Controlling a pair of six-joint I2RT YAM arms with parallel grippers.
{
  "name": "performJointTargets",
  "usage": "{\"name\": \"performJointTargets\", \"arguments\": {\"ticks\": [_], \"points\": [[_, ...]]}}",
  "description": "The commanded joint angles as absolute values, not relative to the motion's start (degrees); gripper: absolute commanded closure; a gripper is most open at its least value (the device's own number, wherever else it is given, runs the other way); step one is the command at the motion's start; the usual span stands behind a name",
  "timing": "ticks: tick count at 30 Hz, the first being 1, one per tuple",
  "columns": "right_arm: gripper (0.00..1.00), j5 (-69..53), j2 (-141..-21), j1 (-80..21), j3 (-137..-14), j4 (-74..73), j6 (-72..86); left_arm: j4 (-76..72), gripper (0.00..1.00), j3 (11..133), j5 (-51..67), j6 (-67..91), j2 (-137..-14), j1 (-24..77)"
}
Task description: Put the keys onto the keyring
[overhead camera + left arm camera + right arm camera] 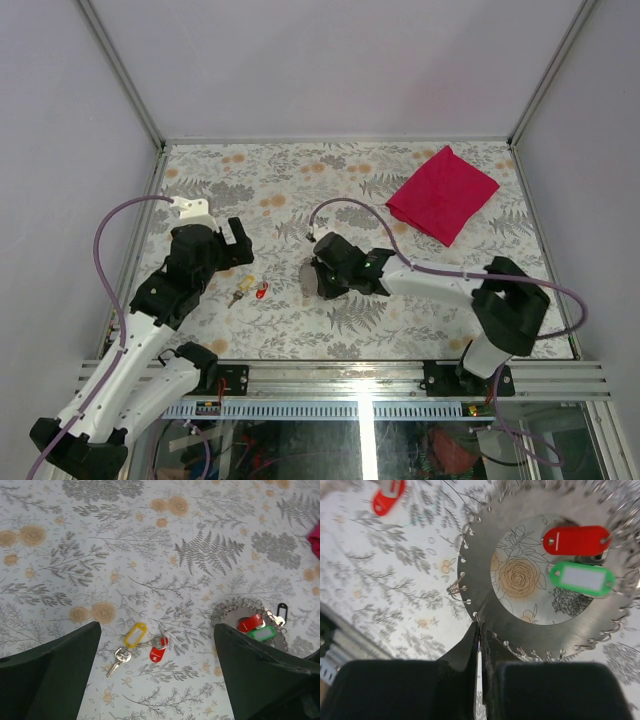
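Note:
Two keys lie on the flowered table: one on a yellow tag (135, 635) (245, 285), one on a red tag (158, 651) (263, 291). The yellow one's silver key (119, 659) points down-left. My left gripper (156, 645) (235, 245) hangs open well above them, a finger on each side. To their right lies the keyring (480, 580) (226, 611), a flat metal ring edged with small clips, carrying a red tag (577, 540) and a green tag (582, 578). My right gripper (480, 627) (325, 280) is shut on the ring's near rim.
A folded red cloth (443, 192) lies at the back right of the table. A small black item (281, 609) sits at the keyring's far side. Metal frame rails (360, 378) run along the near edge, and grey walls enclose the table.

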State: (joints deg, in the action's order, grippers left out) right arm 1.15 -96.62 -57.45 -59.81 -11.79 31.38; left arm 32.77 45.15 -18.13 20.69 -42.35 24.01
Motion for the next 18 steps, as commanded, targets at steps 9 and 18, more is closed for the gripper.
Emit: {"name": "performJointTargets", "arguments": {"ticks": [9,18], "points": [[1.0,6.33,-72.08,-57.93,-60.19,-18.6,24.67,19.54,0.0,46.47,6.9,16.78,-39.72,23.99],[1.0,5.92,-66.1,-57.93,-65.56,-28.24,21.76,13.25,0.03,47.57,22.78,8.16,-42.63,29.92]]}}
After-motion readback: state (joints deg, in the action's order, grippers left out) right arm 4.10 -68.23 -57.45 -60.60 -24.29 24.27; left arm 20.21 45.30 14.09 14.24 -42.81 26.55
